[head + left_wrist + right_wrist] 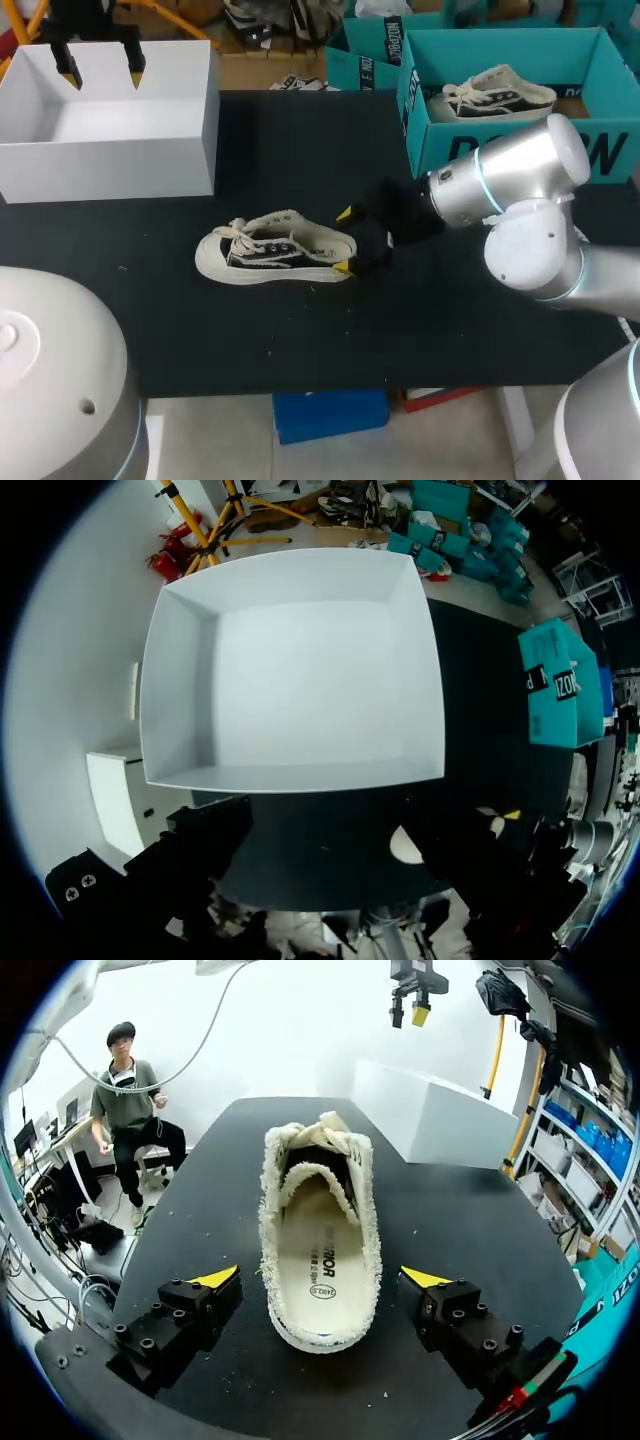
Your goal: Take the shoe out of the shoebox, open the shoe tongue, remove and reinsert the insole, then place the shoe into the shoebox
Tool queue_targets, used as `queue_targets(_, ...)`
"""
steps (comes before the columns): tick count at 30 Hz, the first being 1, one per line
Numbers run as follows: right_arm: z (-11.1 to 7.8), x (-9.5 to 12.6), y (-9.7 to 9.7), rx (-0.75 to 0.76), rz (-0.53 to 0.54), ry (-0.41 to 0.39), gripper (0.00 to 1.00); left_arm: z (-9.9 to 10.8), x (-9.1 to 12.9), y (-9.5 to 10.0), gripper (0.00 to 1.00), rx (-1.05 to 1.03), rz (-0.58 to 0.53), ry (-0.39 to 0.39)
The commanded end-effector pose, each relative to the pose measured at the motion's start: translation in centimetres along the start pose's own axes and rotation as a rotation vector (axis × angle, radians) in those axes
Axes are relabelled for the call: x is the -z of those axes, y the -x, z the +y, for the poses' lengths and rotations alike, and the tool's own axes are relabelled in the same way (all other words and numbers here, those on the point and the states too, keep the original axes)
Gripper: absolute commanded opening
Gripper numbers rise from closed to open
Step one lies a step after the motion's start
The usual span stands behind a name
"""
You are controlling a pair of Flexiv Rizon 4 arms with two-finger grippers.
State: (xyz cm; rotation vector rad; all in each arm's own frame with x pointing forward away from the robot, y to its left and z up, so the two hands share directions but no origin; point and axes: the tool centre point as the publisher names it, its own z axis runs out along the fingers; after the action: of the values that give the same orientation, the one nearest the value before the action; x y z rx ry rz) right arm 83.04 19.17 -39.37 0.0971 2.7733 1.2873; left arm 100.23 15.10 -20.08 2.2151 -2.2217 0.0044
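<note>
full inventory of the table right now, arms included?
shoe: 1, cream with black side, upright on its sole mid-table, heel toward the right arm
insole: 1, cream, lying inside the shoe
white box: 1, white, open and empty, far left of the table
teal box: 1, teal, open, far right of the table
second shoe: 1, cream and black, inside the teal box
table: 1, black, under the rest
left gripper: 1, black with yellow tips, open, above the white box
right gripper: 1, black with yellow tips, open, a finger either side of the shoe's heel, neither touching
</note>
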Motion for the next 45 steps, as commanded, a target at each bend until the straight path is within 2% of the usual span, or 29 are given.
queue_targets(1,0.2,0.0,0.3,0.000,0.000,-0.007,1.00,0.1,0.0,-0.1,1.00,0.002,-0.003,0.001)
queue_targets(14,0.3,-1.3,0.6,-0.001,0.009,0.006,1.00,0.1,0.0,-0.1,1.00,0.002,-0.003,0.001)
queue_targets(30,-0.8,-3.3,0.2,-0.025,0.013,0.046,1.00,0.1,0.0,-0.1,1.00,0.002,-0.003,0.001)
queue_targets(45,-1.4,-3.9,0.3,-0.028,0.023,0.063,1.00,0.1,0.0,-0.1,1.00,0.002,-0.003,0.001)
